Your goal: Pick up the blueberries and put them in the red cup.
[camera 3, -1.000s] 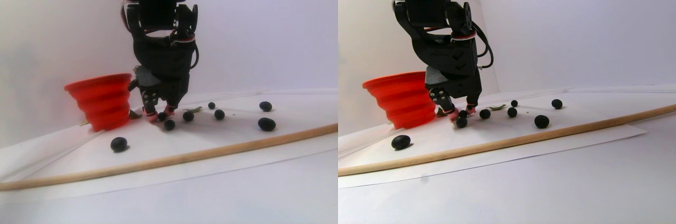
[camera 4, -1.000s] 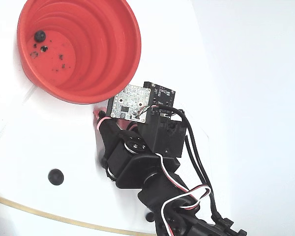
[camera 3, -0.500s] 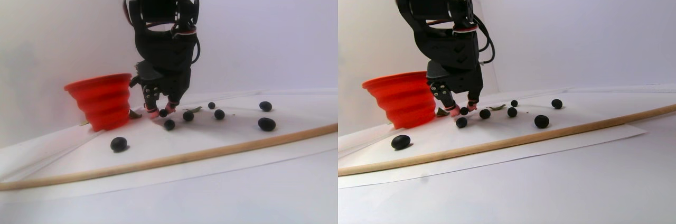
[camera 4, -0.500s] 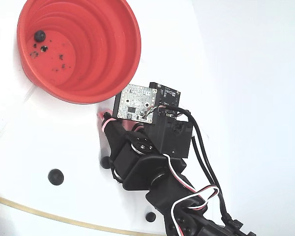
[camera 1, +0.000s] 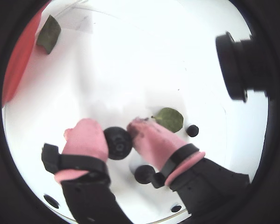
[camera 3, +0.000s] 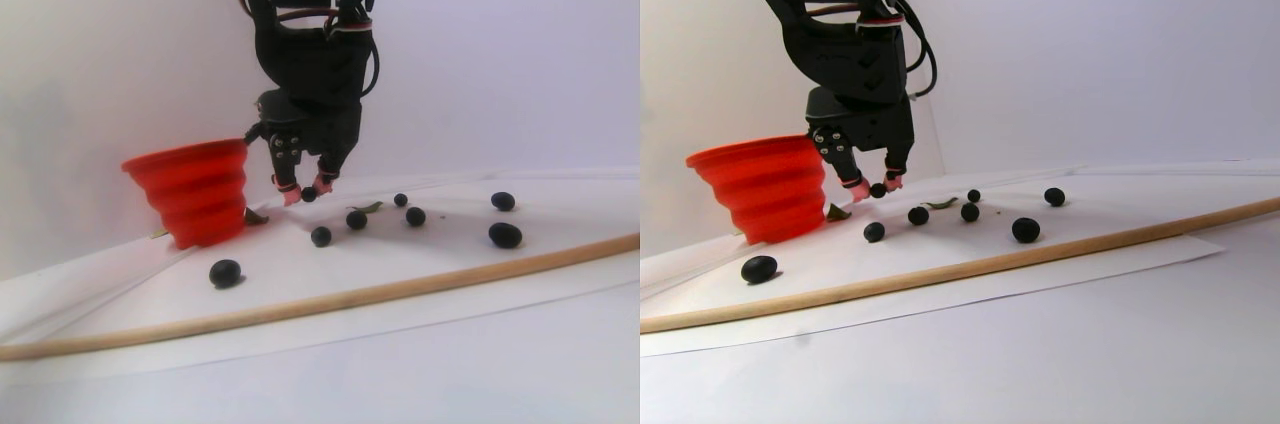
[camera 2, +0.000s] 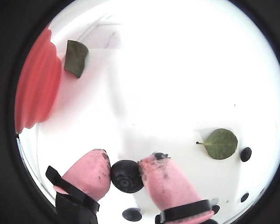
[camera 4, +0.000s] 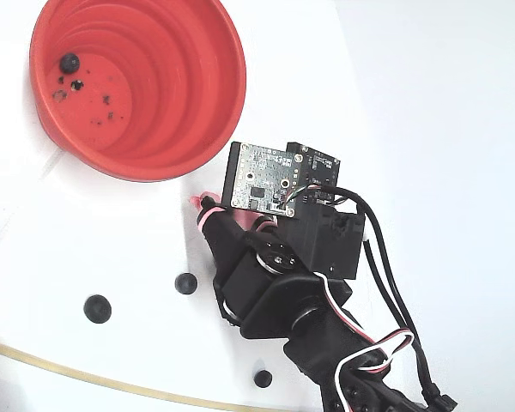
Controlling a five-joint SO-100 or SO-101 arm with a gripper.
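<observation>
White paper (camera 3: 400, 274) (wooden rod (camera 3: 300, 306) across it) bears scattered blueberries (camera 3: 505, 235).

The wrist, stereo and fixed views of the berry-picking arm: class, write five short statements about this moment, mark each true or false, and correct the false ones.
1. The gripper with pink rubber-tipped fingers pinches one small round dark blueberry. True.
2. The large round red-orange plastic cup lies tipped on its side. False: it stands upright, mouth up.
3. The held berry rests on the white table. False: the stereo pair view shows it lifted clear of the surface.
4. A small dark berry already lies inside the cup. True.
5. A long thin wooden stick leans against the cup. False: it lies flat on the table, apart from the cup.
</observation>
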